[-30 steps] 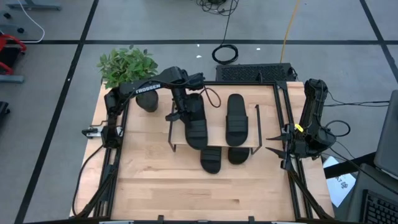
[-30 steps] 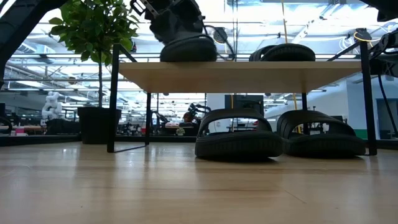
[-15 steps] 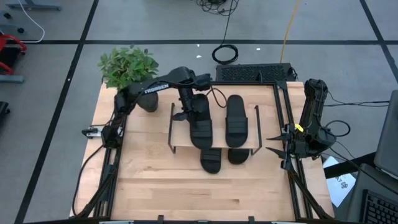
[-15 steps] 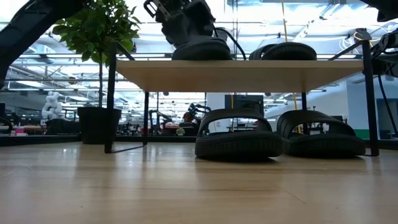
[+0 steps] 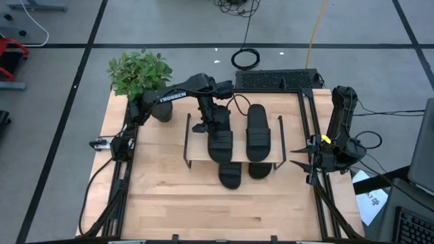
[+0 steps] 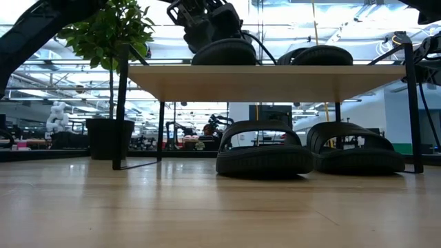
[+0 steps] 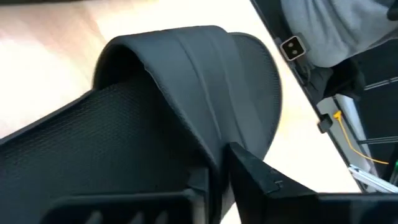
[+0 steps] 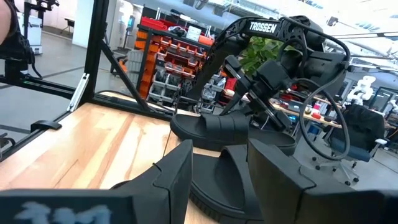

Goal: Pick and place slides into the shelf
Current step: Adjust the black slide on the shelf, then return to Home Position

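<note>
Two black slides lie on the shelf's (image 5: 238,139) light-wood top board (image 6: 275,83). My left gripper (image 5: 206,124) is just opening at the left one (image 5: 220,144), which also shows in the low view (image 6: 224,53) and fills the left wrist view (image 7: 186,74). The right one (image 5: 257,132) rests flat on its sole (image 6: 322,55). Two more slides (image 5: 230,175) (image 5: 258,169) stand on the table under the board (image 6: 263,151) (image 6: 357,151). My right gripper (image 5: 302,157) waits open at the table's right edge (image 8: 217,180). My left gripper (image 7: 214,183) is letting go of the left slide, still between its two fingers at the side edge of the wide strap (image 7: 214,155), where the strap meets the sole. It comes slanting down from the far left. The slide lies with its sole on the shelf's top board.
A potted plant (image 5: 139,71) stands at the table's far left corner, close to the left arm (image 6: 107,41). Black frame rails run along the table's left and right sides (image 5: 308,129). Bare wood lies toward the near edge (image 5: 217,210).
My left gripper has moved toward the table's right edge and is now just opening at the left slide. The slide has travelled with it along the shelf's top board, closer to the right slide.
</note>
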`<action>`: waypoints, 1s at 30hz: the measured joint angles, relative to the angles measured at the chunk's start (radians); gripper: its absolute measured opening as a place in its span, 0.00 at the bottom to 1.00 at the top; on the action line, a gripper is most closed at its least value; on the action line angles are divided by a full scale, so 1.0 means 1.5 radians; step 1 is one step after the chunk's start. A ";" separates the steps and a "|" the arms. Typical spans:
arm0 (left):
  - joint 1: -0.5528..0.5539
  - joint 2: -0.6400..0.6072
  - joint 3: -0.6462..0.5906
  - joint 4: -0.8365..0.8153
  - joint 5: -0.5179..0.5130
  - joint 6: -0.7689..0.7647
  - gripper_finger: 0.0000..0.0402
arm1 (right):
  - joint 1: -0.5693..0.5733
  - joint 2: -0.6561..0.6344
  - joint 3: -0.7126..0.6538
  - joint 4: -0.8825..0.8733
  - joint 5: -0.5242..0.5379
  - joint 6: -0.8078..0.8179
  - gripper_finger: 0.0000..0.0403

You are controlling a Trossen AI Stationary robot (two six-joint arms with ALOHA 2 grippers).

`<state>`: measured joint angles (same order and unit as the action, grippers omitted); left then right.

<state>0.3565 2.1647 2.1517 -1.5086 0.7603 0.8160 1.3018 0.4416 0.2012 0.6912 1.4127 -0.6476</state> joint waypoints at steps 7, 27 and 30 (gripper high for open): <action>-0.001 0.000 0.000 0.025 -0.034 -0.028 0.32 | 0.000 0.000 0.000 0.000 0.000 0.004 0.36; -0.034 -0.060 -0.002 0.083 -0.179 -0.064 0.80 | 0.000 0.000 0.000 -0.001 0.000 0.006 0.36; -0.042 -0.079 -0.002 0.113 -0.226 -0.080 0.80 | 0.000 0.000 0.000 -0.001 0.000 0.008 0.36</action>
<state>0.2931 2.0458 2.1483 -1.3389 0.4216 0.6959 1.3022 0.4416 0.2012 0.6902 1.4128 -0.6355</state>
